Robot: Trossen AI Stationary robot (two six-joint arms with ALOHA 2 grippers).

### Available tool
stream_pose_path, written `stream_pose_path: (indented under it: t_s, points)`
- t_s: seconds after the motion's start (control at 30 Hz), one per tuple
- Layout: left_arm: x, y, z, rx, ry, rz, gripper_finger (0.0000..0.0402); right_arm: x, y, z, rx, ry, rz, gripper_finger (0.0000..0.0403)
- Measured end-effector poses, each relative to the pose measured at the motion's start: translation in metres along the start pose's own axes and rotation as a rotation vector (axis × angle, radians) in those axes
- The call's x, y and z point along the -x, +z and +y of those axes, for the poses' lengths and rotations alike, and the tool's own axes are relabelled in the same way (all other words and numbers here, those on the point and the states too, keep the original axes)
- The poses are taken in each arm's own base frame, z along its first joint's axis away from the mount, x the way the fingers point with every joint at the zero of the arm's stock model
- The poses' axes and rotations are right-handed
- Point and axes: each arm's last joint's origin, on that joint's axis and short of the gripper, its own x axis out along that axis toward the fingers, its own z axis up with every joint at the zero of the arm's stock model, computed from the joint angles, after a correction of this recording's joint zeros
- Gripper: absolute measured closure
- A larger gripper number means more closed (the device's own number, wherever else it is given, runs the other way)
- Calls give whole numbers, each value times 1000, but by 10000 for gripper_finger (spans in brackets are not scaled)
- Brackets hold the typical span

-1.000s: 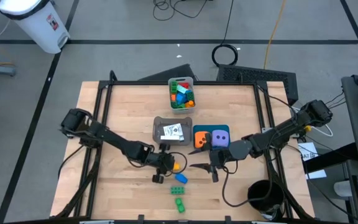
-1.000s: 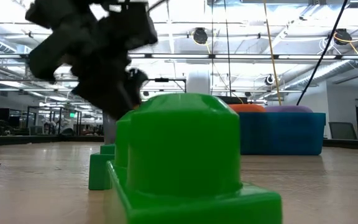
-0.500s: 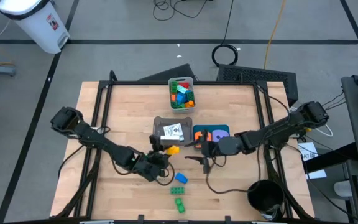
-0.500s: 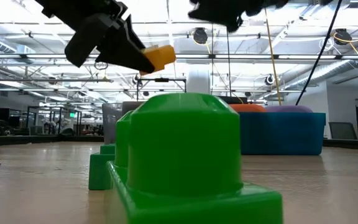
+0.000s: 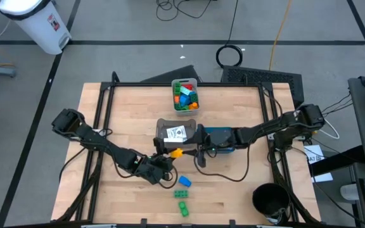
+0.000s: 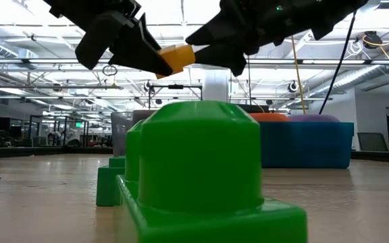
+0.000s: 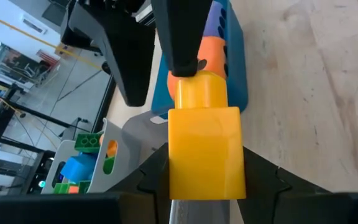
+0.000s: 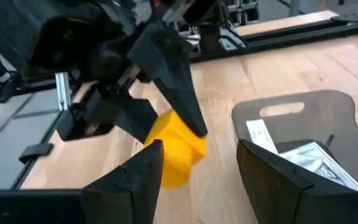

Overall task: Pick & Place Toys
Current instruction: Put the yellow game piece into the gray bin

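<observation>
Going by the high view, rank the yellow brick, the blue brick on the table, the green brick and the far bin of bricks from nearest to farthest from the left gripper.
1. Yellow brick: held in the left gripper itself.
2. Blue brick: on the table just toward the near edge.
3. Green brick: beyond the blue one, by the near edge.
4. Bin of bricks: at the table's far edge, clearly farthest.

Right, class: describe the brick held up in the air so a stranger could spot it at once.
Start at the grey bin in the middle of the table. Just in front of it, the left claw holds a yellow brick above the wood, with the right claw open close beside it. It is the only yellow brick, and the only one off the table.
</observation>
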Motion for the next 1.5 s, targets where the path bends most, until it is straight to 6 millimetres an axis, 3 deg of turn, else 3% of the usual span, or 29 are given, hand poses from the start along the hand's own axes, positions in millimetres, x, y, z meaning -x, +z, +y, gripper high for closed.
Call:
stream_pose_path:
  t_s: [0.13, 0.4, 0.53, 1.27, 1.5]
  points:
    - [0, 0, 0, -1, -1, 1, 261, -8, -6, 1, 19, 12, -13, 199]
    - [-1, 0, 1, 9, 3, -2, 266, -19, -11, -1, -20, 21, -70, 122]
    - [-2, 0, 1, 12, 5, -2, 260, -21, -14, -5, -70, 9, -56, 107]
    - [-7, 5, 7, 67, 24, -33, 262, -21, -10, -7, -104, 11, -86, 148]
    - [-6, 4, 6, 70, 20, -28, 264, -12, 1, -5, 23, 8, -113, 150]
